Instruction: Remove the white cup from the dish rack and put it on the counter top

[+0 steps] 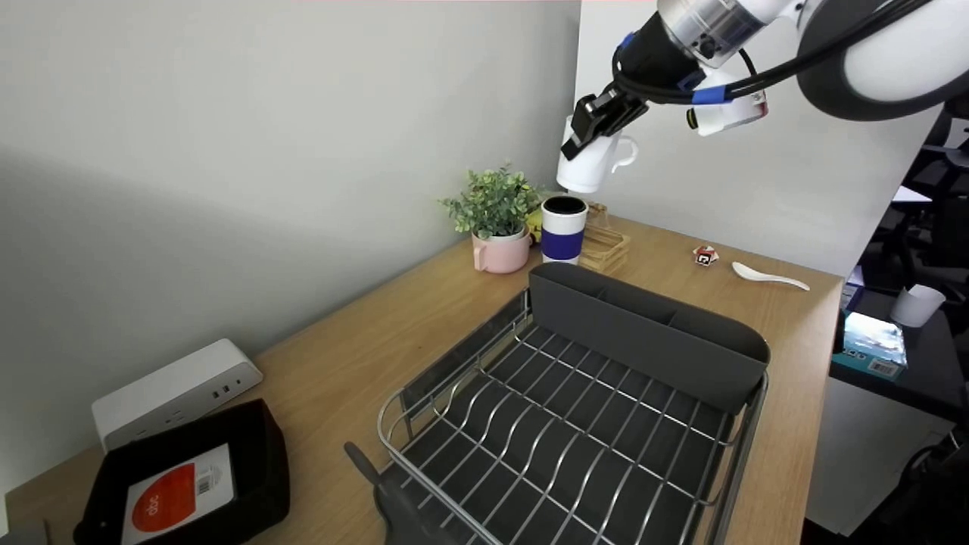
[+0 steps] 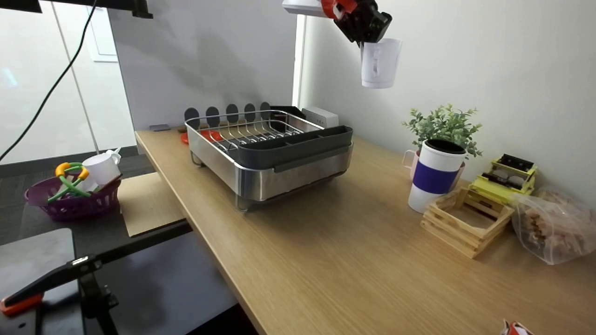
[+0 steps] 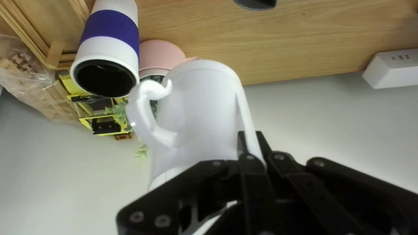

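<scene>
The white cup [image 1: 584, 170] hangs in the air, roughly upright, well above the counter top [image 1: 348, 356]. It also shows in an exterior view [image 2: 382, 65], high above the wood beyond the rack's caddy end. My gripper [image 1: 581, 136] is shut on the cup's wall near the rim. In the wrist view, the fingertips [image 3: 252, 145] pinch the wall of the cup [image 3: 202, 107], and its handle points left. The dish rack [image 2: 298, 179] stands on the counter, away from the cup. No dishes show in its wire ribs.
A tall white tumbler [image 2: 435, 179] with a blue band stands beside a pink mug with a plant [image 1: 501, 251]. A wooden crate [image 2: 470, 218], yellow object [image 2: 507, 179] and plastic bag [image 2: 554, 225] are near the wall. A spoon [image 1: 768, 278] and a small red-white packet [image 1: 705, 255] lie near the counter's end.
</scene>
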